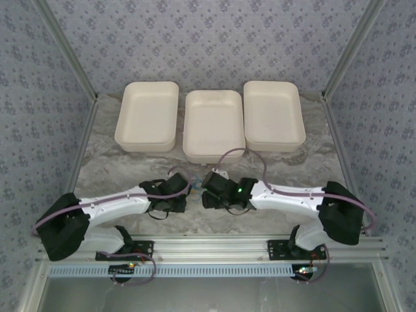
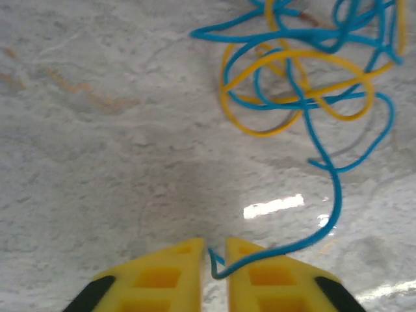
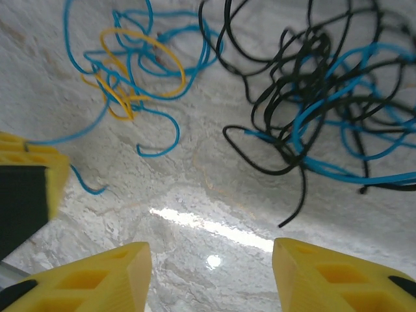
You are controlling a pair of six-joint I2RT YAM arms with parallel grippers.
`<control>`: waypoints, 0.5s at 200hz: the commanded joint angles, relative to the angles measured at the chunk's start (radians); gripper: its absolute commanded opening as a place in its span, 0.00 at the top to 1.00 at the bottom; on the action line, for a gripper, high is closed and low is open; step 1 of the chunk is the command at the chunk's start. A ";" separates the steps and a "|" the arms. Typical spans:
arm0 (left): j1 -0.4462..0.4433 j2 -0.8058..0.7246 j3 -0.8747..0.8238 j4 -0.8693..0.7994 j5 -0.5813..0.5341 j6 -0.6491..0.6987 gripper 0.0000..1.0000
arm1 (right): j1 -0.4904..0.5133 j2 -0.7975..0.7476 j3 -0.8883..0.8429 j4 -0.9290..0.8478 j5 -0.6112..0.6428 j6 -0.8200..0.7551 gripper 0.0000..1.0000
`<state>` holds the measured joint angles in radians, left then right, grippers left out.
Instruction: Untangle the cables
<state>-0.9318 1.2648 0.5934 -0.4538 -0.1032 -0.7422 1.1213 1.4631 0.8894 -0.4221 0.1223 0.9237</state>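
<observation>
Two yellow fingers of the left gripper (image 2: 214, 252) stand almost together, pinching the tail of the blue cable (image 2: 338, 195) at their tips. A short hooked end shows in the narrow slit between them. From that pinch the blue cable runs off toward 2 o'clock, climbs in a wavy line toward 12 and joins a loose knot at 1 o'clock in the left wrist view. There it loops over and through the yellow cable (image 2: 260, 133), whose rounded coils lie flat on the pale marbled table (image 2: 97, 162).

The right gripper (image 3: 211, 247) is spread wide, with bare table between its fingers and nothing held. Seen from its wrist, the blue-and-yellow knot lies at 11 o'clock. A finger of the left gripper sits at 9 o'clock, with the blue cable leading out of it toward that knot. At 1 to 2 o'clock lies a denser heap of black cable (image 3: 305, 68), threaded with further blue strands. One black end trails toward 6 o'clock and stops short of the right fingers. Whether the two heaps are linked cannot be told.

From the top camera, both grippers meet close together at mid-table, the left arm reaching in from 8 o'clock and the right from 4 o'clock. Three cream trays (image 1: 214, 157) stand in a row at 12 o'clock beyond them.
</observation>
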 commanded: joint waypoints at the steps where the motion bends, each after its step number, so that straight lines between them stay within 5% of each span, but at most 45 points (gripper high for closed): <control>1: -0.006 -0.064 0.007 -0.017 -0.060 -0.009 1.00 | 0.012 0.066 0.050 0.058 -0.015 0.059 0.51; 51: -0.006 -0.188 0.005 -0.062 -0.092 -0.008 1.00 | 0.006 0.265 0.178 0.084 0.019 0.081 0.62; 100: -0.004 -0.214 -0.017 -0.057 -0.087 -0.018 1.00 | 0.003 0.375 0.254 0.075 0.073 0.011 0.53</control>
<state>-0.9318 1.0702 0.5896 -0.4847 -0.1730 -0.7471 1.1236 1.8027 1.0973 -0.3286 0.1429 0.9688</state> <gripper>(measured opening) 0.057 0.461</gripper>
